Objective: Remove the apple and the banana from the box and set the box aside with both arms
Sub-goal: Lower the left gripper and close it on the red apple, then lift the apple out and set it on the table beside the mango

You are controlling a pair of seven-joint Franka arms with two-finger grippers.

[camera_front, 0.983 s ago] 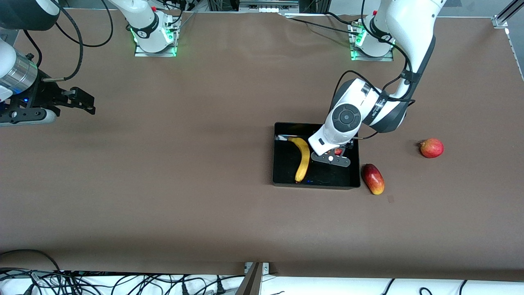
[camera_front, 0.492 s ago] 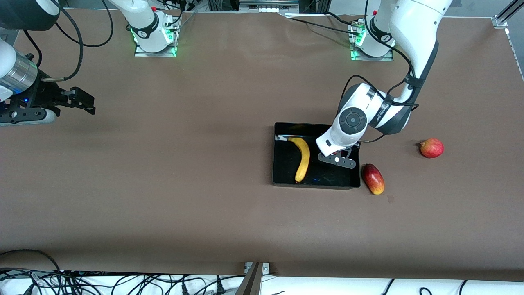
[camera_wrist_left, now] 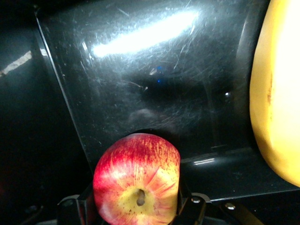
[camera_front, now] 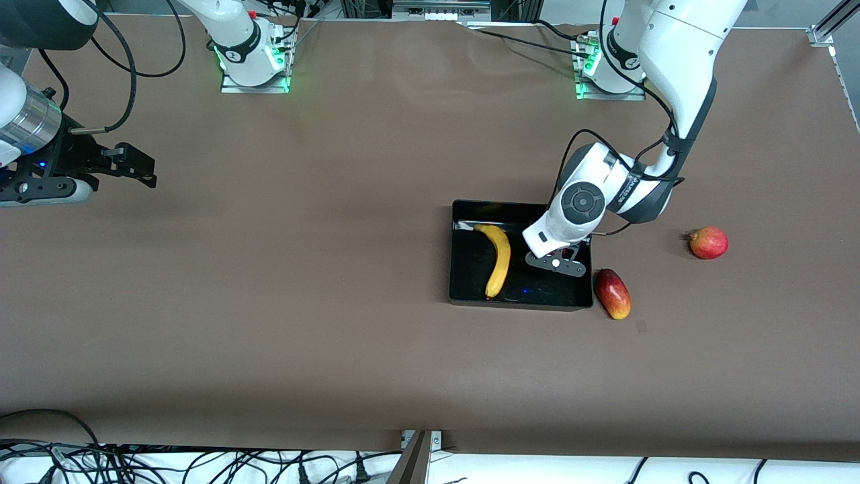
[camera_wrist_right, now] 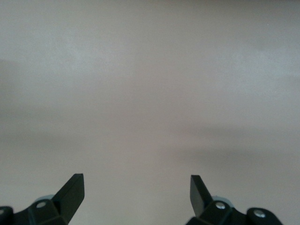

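Left gripper (camera_wrist_left: pixel 136 206), inside the box (camera_front: pixel 470 296) w/ banana (camera_front: pixel 498 260) alongside, has just clamped its fingers on the apple (camera_wrist_left: pixel 137 182), formerly spread wide, so lift-out can likely begin; right gripper (camera_wrist_right: pixel 136 193) waits, fingers apart, over bare table (camera_front: pixel 302 302).

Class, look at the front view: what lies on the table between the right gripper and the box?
Nothing: in the front view only bare brown table separates the right gripper from the box.
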